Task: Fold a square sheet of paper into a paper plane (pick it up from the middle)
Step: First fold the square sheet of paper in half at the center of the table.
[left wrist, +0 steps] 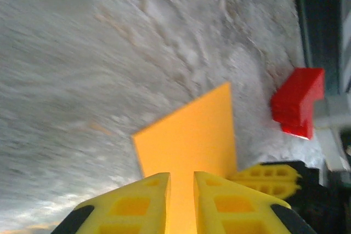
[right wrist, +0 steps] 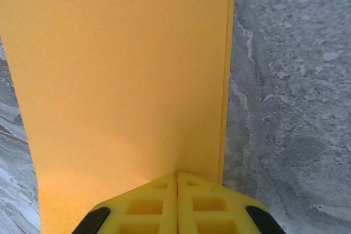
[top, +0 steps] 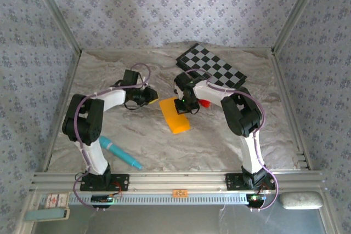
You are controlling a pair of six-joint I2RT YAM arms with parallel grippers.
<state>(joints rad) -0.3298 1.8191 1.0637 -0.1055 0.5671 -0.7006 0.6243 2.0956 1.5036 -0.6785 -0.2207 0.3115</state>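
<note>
Right pincer (right wrist: 176,176) is pressed together on one folded square sheet of paper (top: 175,117); left pincer (left wrist: 182,175) is held narrowly spread at its edge, one red block (left wrist: 298,102) nearby.

**Right wrist view:** the top and bottom edges cut off the square sheet of paper (right wrist: 120,69). The right fingers (right wrist: 142,209), pressed together, hide its near end. Whether they clamp it cannot be determined.

**Left wrist view:** the surface (left wrist: 82,53) is blurred. The bottom edge cuts off the left fingers (left wrist: 137,209), which hide the sheet's near end. Whether they pinch the sheet or stand over it cannot be determined.

**Top external view:** the right arm's end covers part of the sheet's right side and hides the left part of the red block (top: 204,103). The orange label (top: 180,193) on the near rail is too small to read.
</note>
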